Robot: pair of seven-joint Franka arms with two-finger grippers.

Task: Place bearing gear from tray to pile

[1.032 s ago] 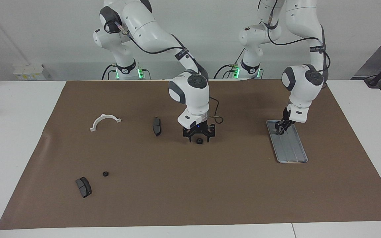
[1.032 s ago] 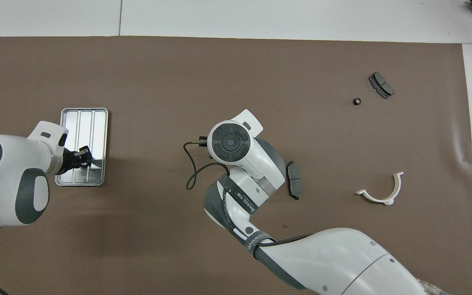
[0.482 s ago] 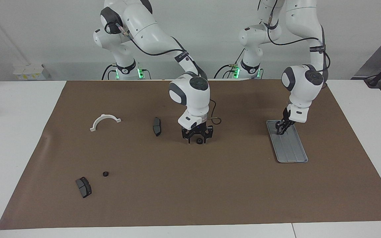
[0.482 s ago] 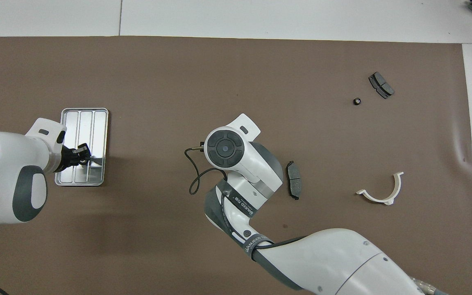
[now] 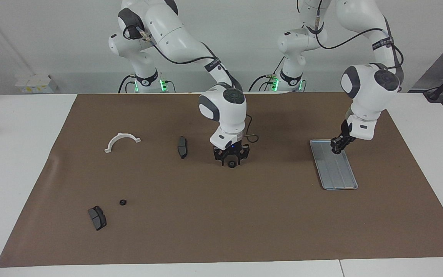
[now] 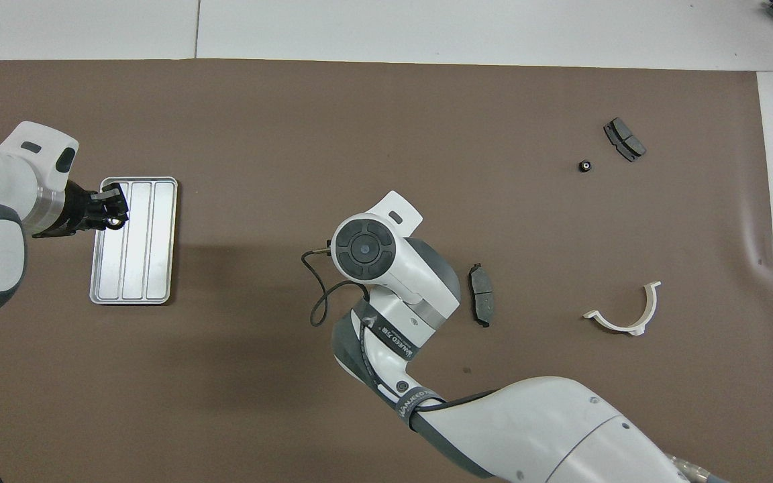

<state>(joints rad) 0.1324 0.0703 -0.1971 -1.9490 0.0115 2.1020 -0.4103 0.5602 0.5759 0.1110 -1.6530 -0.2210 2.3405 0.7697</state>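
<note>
Right gripper [image 5: 231, 160] is lowered to the mat [image 5: 244, 231] at mid-table, with a black gear [image 5: 231, 164] directly under it. That gear is not yet clamped; the gripper is closing on it. In the overhead view the gear is hidden by the wrist.

Left gripper [image 5: 337, 149] is held well above the tray [image 5: 340, 175], over the end farther from the robots. It is closed on a gear. No gear is seen on the tray's ridged floor; the held one is being carried, lifted to clear the rim before transfer.

Out from the right gripper: a brake pad [image 5: 182, 146] close beside it, then a white bracket [image 5: 122, 141] toward the right arm's end. Well off, a second gear [image 5: 122, 202] and another pad [image 5: 97, 217] are laid near each other. The gears are scattered, not stacked.

A brown mat is spread over a white table [image 5: 14, 161], and a plain white wall is seen past the bases.
</note>
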